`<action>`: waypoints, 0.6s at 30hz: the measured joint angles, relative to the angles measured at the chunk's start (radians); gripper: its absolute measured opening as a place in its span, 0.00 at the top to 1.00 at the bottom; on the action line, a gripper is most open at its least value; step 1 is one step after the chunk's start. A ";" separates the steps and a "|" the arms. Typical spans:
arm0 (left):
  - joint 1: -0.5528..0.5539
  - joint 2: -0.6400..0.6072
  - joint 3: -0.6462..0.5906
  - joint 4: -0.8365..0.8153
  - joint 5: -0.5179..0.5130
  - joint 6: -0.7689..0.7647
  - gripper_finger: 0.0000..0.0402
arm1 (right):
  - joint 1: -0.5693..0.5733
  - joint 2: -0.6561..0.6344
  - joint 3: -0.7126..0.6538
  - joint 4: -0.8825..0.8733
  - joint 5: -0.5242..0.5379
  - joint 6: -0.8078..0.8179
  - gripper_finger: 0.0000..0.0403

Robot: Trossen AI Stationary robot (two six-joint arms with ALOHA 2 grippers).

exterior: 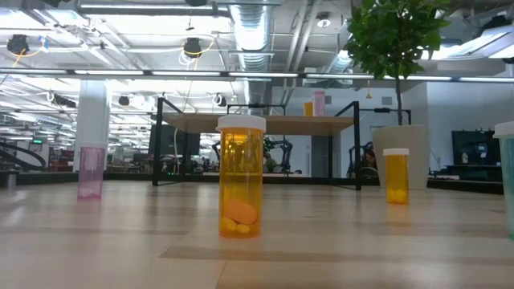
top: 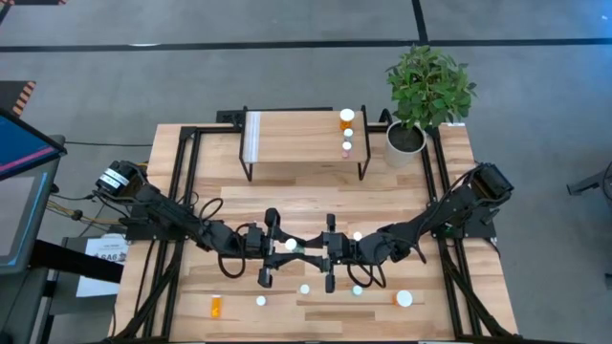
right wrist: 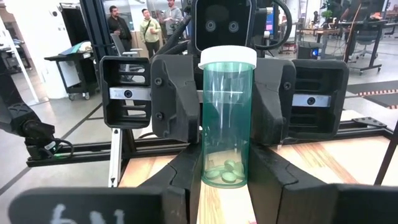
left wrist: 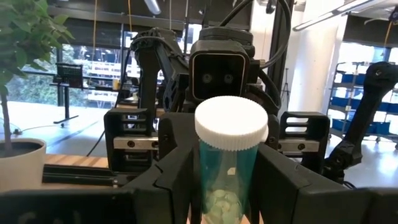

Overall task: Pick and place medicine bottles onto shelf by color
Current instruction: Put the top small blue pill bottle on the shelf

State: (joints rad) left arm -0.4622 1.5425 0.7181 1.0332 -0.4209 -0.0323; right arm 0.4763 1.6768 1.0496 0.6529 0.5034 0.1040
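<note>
- Green bottle, white-capped and upright with pale pills heaped at its bottom, stands between the fingers of both tools at the middle of the surface.
- Left tool pinches it from one side, and the right tool pinches it from the other; the two tools face each other with the bottle held between them.
- Around them, several white-capped bottles stand apart on the front half of the surface, with bare wood between them.
- An orange bottle lies on its side near the front left edge; a larger bottle sits toward the front right.
- Seen low, an orange bottle holds an orange tablet and small yellow pills; a smaller orange one holds yellow pills; a pink one stands well off.
- At the back, the shelf carries three bottles lined up at its right end; the rest of its top is free.
- Beside the shelf, a potted plant fills the back right corner.
</note>
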 joint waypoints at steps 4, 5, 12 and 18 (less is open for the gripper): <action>0.000 0.000 0.000 -0.003 -0.002 -0.004 0.68 | 0.000 0.000 0.000 0.000 0.000 0.000 0.70; 0.000 0.000 0.000 -0.004 -0.002 -0.005 0.68 | 0.000 0.000 0.000 -0.001 0.000 0.000 0.70; 0.000 0.000 -0.001 -0.016 0.002 -0.031 0.63 | 0.000 0.000 0.000 -0.003 -0.001 0.000 0.70; -0.001 0.001 -0.001 -0.023 -0.018 -0.038 0.47 | 0.001 0.000 0.000 -0.005 -0.005 -0.005 0.70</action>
State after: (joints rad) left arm -0.4634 1.5436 0.7170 1.0105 -0.4393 -0.0701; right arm 0.4770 1.6767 1.0496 0.6483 0.4980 0.0994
